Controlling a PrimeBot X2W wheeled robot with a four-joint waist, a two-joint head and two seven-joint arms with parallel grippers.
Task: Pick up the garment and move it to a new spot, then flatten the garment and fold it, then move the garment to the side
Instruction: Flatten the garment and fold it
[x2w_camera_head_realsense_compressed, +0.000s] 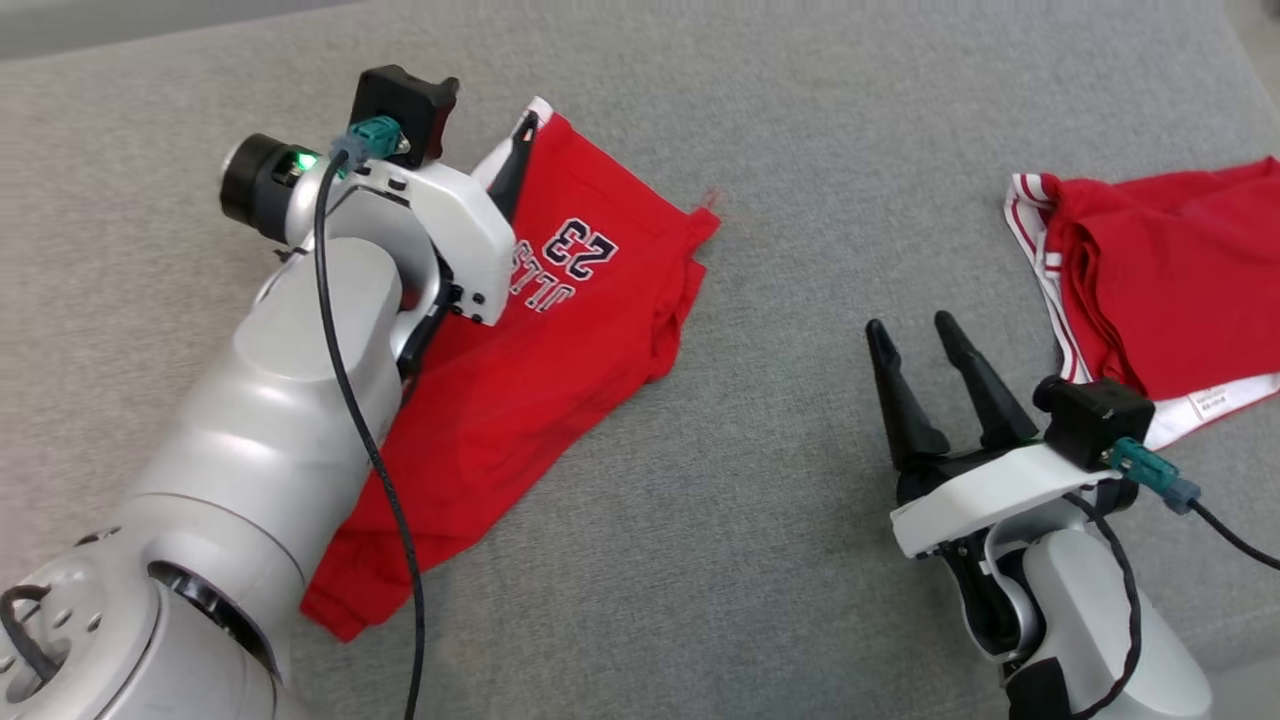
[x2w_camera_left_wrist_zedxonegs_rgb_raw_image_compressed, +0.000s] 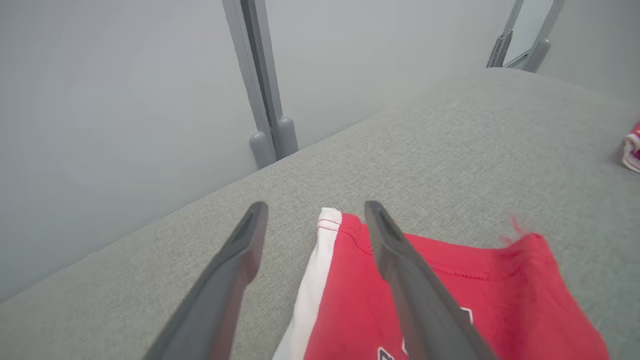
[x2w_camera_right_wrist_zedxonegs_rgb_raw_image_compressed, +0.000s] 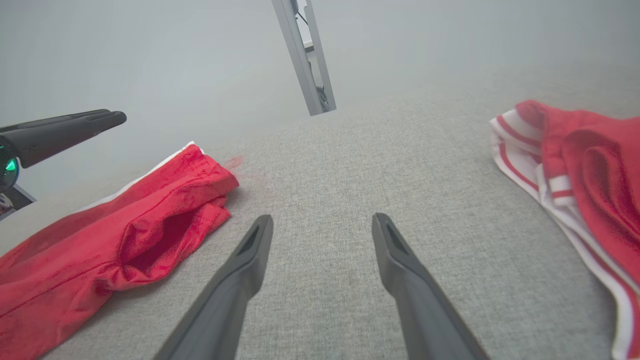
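Note:
A red garment (x2w_camera_head_realsense_compressed: 560, 340) with a white side stripe and a dark "23" print lies folded on the grey cloth surface (x2w_camera_head_realsense_compressed: 780, 500), left of centre. My left gripper (x2w_camera_head_realsense_compressed: 515, 150) hovers over its far white-striped corner, open, with nothing between its fingers; in the left wrist view (x2w_camera_left_wrist_zedxonegs_rgb_raw_image_compressed: 315, 207) that corner of the garment (x2w_camera_left_wrist_zedxonegs_rgb_raw_image_compressed: 450, 300) lies flat below the spread fingers. My right gripper (x2w_camera_head_realsense_compressed: 912, 325) stands open over bare cloth to the garment's right, holding nothing. The right wrist view shows the right gripper (x2w_camera_right_wrist_zedxonegs_rgb_raw_image_compressed: 321, 219) with the garment (x2w_camera_right_wrist_zedxonegs_rgb_raw_image_compressed: 100, 240) off to its left.
A second red garment (x2w_camera_head_realsense_compressed: 1170, 270) with white striped trim lies crumpled at the right edge, close beside my right wrist (x2w_camera_right_wrist_zedxonegs_rgb_raw_image_compressed: 590, 160). A grey wall with a metal upright (x2w_camera_left_wrist_zedxonegs_rgb_raw_image_compressed: 262, 100) borders the surface's far side.

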